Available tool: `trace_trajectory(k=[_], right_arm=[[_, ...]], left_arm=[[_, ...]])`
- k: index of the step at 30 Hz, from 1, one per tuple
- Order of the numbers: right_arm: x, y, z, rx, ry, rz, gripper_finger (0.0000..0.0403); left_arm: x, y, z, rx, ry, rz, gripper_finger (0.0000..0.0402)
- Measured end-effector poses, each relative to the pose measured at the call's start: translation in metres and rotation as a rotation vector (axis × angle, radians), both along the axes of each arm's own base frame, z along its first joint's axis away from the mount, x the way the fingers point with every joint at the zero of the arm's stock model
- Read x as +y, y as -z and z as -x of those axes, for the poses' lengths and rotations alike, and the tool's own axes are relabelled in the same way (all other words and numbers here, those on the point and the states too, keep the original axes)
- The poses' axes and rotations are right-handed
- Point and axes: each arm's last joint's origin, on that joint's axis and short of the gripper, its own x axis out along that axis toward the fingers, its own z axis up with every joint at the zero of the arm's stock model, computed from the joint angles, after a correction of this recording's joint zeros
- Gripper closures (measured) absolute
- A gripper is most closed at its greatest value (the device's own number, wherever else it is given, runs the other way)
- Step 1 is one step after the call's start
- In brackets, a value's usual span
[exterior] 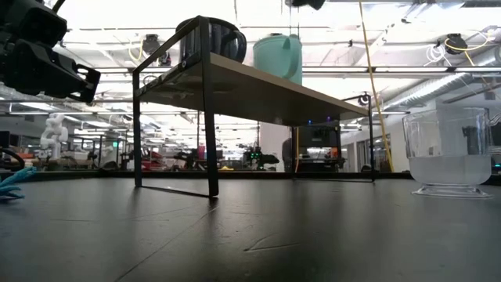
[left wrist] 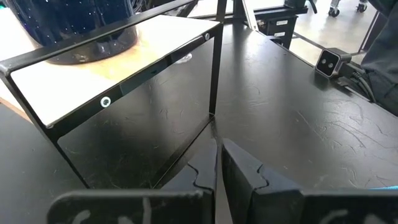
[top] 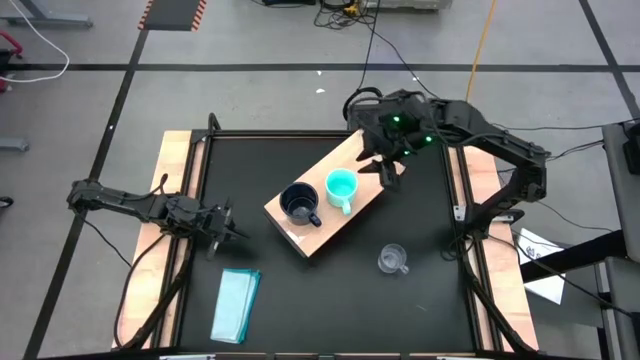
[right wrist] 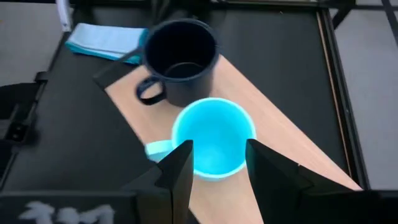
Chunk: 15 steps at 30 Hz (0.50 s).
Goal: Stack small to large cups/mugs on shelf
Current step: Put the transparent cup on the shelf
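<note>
The shelf (top: 330, 195) is a light wooden board on black metal legs (exterior: 210, 110), lying slantwise mid-table. The dark navy mug (top: 298, 203) and the turquoise mug (top: 341, 187) stand upright on it side by side; both also show in the low view, navy (exterior: 211, 37) and turquoise (exterior: 279, 53). The clear cup (top: 392, 259) stands upright on the table near the shelf's right side (exterior: 450, 153). My right gripper (right wrist: 217, 163) is open and empty, above and just behind the turquoise mug (right wrist: 214, 137). My left gripper (top: 228, 228) is shut and empty, left of the shelf's near corner (left wrist: 37, 68).
A folded pale-teal cloth (top: 236, 305) lies at the table's near left. The black mat is framed by wooden side rails (top: 170, 180). There is open mat between the shelf and the clear cup, and along the near edge.
</note>
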Motion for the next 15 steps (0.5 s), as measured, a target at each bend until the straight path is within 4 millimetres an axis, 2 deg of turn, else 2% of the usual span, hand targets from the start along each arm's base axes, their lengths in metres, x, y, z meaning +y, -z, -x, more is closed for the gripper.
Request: trace_trajectory(k=[8,15], right_arm=[[0.023,-0.013,0.014,-0.082,-0.082,-0.013,0.0264],[0.031,-0.004,0.034,-0.081,-0.093,-0.015,0.0264]], left_arm=[[0.0,0.0,0.0,-0.001,0.0,-0.001,0.0376],[0.0,0.0,0.0,0.0,0.0,0.001,0.0376]])
